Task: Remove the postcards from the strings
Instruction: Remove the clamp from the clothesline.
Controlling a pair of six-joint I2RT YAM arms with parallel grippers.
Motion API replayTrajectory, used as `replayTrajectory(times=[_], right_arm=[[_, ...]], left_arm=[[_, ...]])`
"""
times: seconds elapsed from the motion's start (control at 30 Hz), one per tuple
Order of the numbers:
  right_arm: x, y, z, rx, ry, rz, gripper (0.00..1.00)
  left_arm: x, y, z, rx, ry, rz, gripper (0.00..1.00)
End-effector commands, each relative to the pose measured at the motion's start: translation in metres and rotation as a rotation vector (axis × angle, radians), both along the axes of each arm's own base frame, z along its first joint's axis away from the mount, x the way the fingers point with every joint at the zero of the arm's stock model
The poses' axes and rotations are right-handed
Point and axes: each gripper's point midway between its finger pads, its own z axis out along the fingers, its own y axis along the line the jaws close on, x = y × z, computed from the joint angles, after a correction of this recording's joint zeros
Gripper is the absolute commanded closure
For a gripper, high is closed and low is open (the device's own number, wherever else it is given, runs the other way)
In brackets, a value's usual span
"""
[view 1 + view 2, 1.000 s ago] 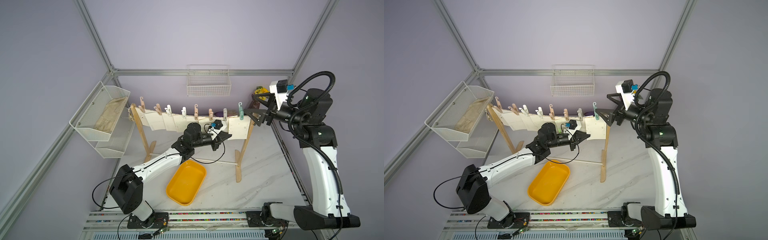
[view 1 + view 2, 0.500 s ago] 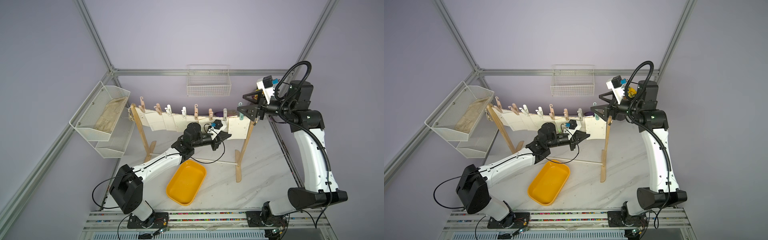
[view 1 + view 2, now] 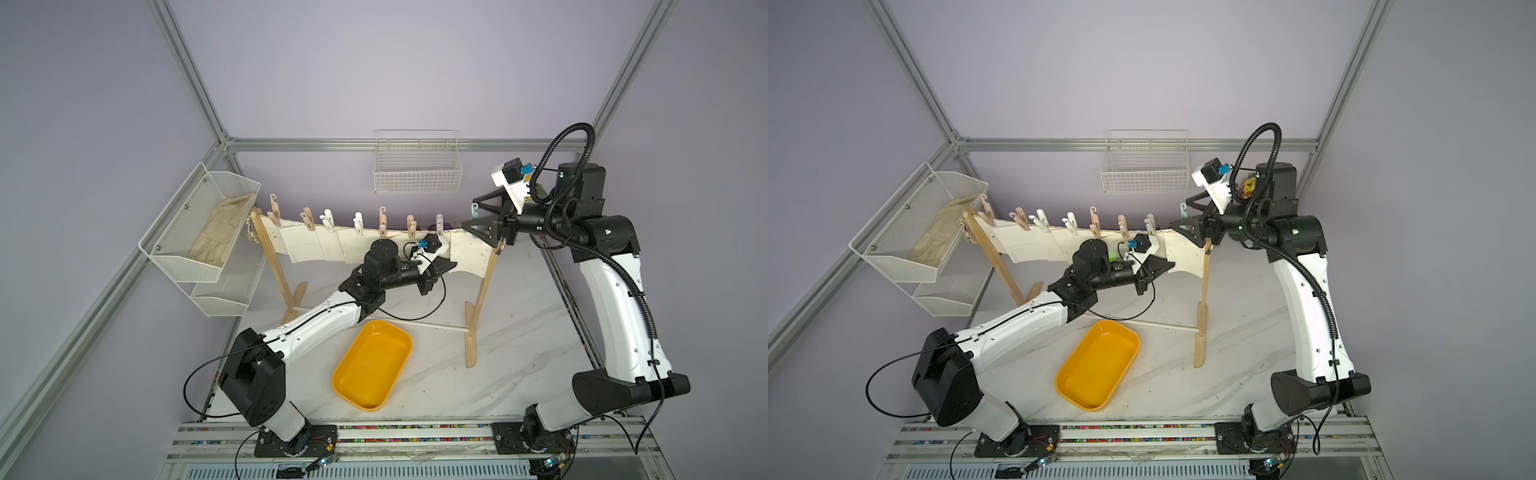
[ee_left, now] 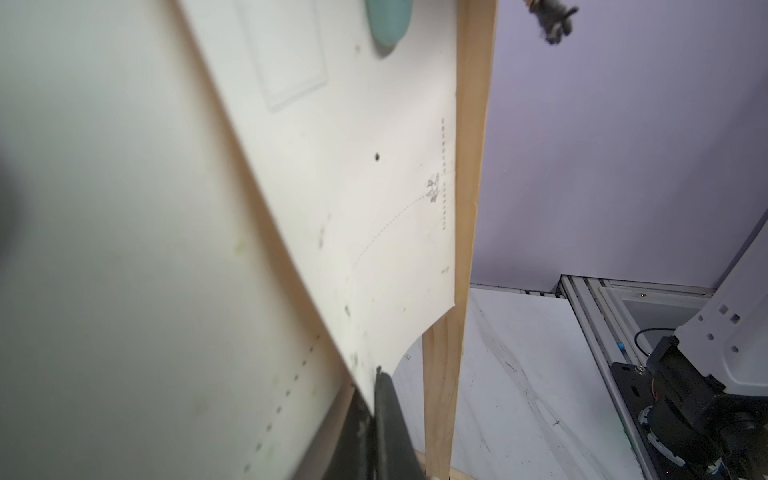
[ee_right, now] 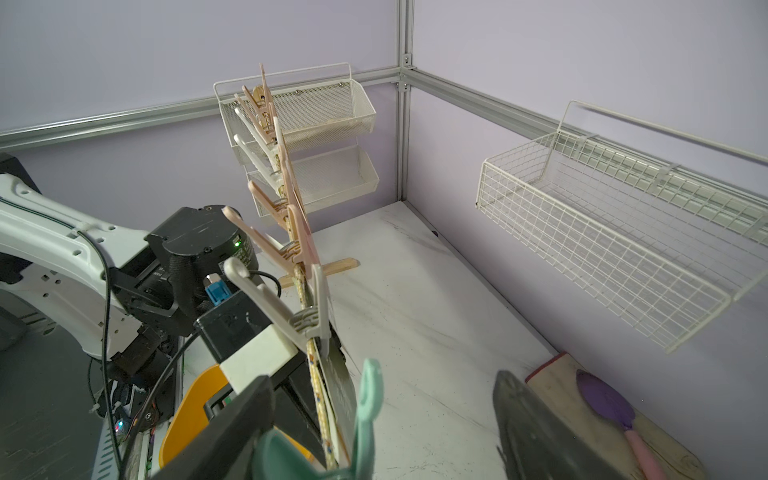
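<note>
Under the rope (image 5: pixel 316 399), left hand (image 3: pixel 449 266) pinches postcard (image 4: pixel 374 232) corner.

No lettering, number or brand can be read; the postcard (image 4: pixel 374 208) at the three o'clock end of the strings (image 5: pixel 319 399) bears only faint dotted lines and a small grey mark.

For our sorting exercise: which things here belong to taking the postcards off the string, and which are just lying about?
In the job: postcards, string, clothespins, left hand, right hand.
Lying about: wire basket, mesh shelves, purple spoon.
</note>
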Motion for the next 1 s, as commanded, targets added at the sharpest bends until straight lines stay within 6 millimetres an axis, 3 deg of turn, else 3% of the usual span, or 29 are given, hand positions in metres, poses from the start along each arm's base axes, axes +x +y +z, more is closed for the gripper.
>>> replayTrajectory(times=[0.0, 0.3, 0.73, 0.97], right_arm=[[-0.013, 0.006, 0.003, -0.011, -0.02, 0.043, 0.19], [-0.017, 0.006, 0.008, 0.001, -0.054, 0.038, 0.4], [-0.018, 0.005, 0.017, 0.032, -0.106, 0.02, 0.58], [-0.019, 0.006, 0.026, 0.057, -0.14, 0.02, 0.62]], left_arm=[[-0.005, -0.003, 0.034, -0.051, -0.08, -0.027, 0.95], [-0.004, -0.002, 0.035, -0.053, -0.072, -0.025, 0.95], [-0.002, -0.004, 0.032, -0.049, -0.05, -0.025, 0.95], [-0.002, -0.005, 0.029, -0.044, -0.044, -0.031, 0.95]])
